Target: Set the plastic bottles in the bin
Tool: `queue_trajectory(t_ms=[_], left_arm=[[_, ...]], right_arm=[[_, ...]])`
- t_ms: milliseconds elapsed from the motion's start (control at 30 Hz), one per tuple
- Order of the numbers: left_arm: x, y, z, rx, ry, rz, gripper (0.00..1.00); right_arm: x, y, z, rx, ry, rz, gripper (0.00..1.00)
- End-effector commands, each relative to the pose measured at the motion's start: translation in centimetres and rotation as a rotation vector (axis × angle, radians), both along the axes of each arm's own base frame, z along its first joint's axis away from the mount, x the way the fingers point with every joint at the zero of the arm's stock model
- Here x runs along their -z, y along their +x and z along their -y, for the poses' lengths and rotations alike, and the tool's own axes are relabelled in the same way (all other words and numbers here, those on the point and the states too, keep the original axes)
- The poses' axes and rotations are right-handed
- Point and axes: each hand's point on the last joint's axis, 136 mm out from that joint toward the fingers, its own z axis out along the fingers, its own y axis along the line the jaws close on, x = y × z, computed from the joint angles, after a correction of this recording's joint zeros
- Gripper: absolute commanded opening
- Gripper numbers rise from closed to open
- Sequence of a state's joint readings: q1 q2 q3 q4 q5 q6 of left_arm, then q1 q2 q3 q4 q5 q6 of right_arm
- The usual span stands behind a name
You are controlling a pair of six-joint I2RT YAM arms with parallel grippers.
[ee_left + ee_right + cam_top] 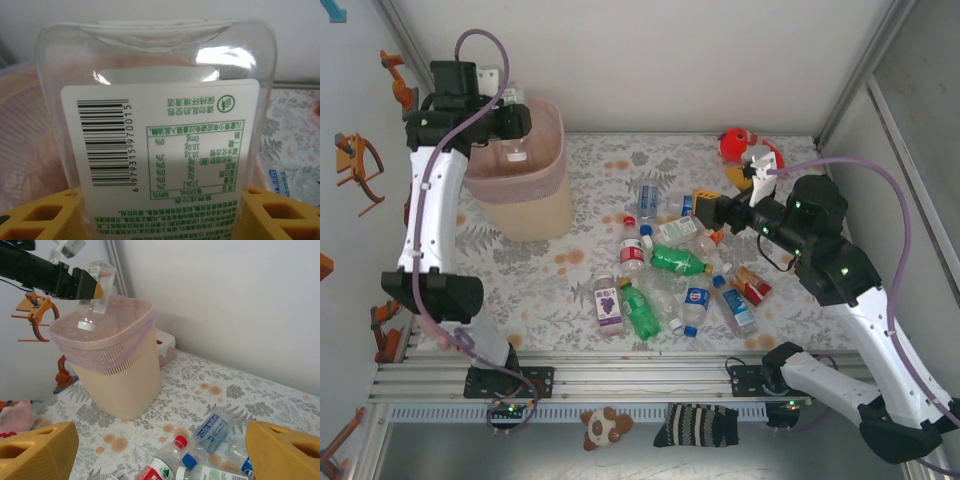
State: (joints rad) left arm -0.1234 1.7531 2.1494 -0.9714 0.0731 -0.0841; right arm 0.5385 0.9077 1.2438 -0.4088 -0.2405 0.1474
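Left hand (160,221) is clamped on a clear bottle (160,100) with a white label, barcode and all, and you can see the yellow fingers (42,220) pinching it from both sides in the wrist view. It's holding the bottle right over the open top of the bin (525,195), which sits at the far left corner of the tabletop (520,275). From the right wrist view the bottle's lower end looks about level with the pink rim, but I honestly can't tell if it's dipped inside. Right hand (160,450) is wide open with nothing between its fingers, hanging over the far side of the bottle pile (670,275) in the middle of the tabletop. That pile is a scattered mess lying flat: a green bottle (676,262) near the centre, another green one (640,312) closer to the arms, a purple-label bottle (609,303) just beside that, and a blue-label bottle (212,431) right in front of the open hand. The red fish plush (735,143) sits at the far right, well apart from the bin.
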Motion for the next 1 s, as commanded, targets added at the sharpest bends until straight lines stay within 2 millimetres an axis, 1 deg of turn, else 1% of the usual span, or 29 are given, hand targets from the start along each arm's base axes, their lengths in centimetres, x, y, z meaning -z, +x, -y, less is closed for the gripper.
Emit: queue_trajectory(t_ms=[0,33,133,267,333,533,600,700,800,900,967], left_arm=[[2.9,0.1,1.3,0.061,-0.036,-0.121,0.54],[3.6,0.4,1.6,0.07,-0.051,-0.143,0.54],[7.0,1.3,2.4,0.08,-0.076,-0.228,0.53],[11.6,1.7,2.4,0.062,-0.084,-0.34,0.53],[13.5,1.7,2.5,0.052,-0.089,-0.379,0.53],[18.6,1.4,2.5,0.022,-0.105,-0.466,0.54],[20.0,1.2,2.4,0.014,-0.101,-0.49,0.55],[21.1,1.1,2.2,0.007,-0.093,-0.509,0.58],[21.2,1.1,2.3,0.007,-0.097,-0.507,0.63],[20.2,1.2,2.5,0.011,-0.114,-0.482,0.7],[19.1,1.2,2.5,0.013,-0.12,-0.454,0.73]], right_arm=[[-1.8,-0.5,0.6,0.014,0.01,0.054,0.85],[-1.8,-0.6,0.7,0.016,0.01,0.055,0.85],[-1.7,-0.6,0.8,0.023,0.008,0.053,0.85],[-1.5,-0.6,0.9,0.025,0.001,0.05,0.85],[-1.5,-0.6,0.9,0.025,-0.003,0.051,0.85],[-1.3,-0.6,0.9,0.026,-0.007,0.049,0.85],[-1.3,-0.6,0.9,0.026,-0.007,0.048,0.85],[-1.3,-0.7,1.0,0.028,-0.008,0.048,0.85],[-1.3,-0.8,1.0,0.027,-0.007,0.047,0.85],[-1.2,-0.8,1.3,0.04,-0.01,0.041,0.85],[-1.1,-0.7,1.4,0.048,-0.014,0.037,0.85]])
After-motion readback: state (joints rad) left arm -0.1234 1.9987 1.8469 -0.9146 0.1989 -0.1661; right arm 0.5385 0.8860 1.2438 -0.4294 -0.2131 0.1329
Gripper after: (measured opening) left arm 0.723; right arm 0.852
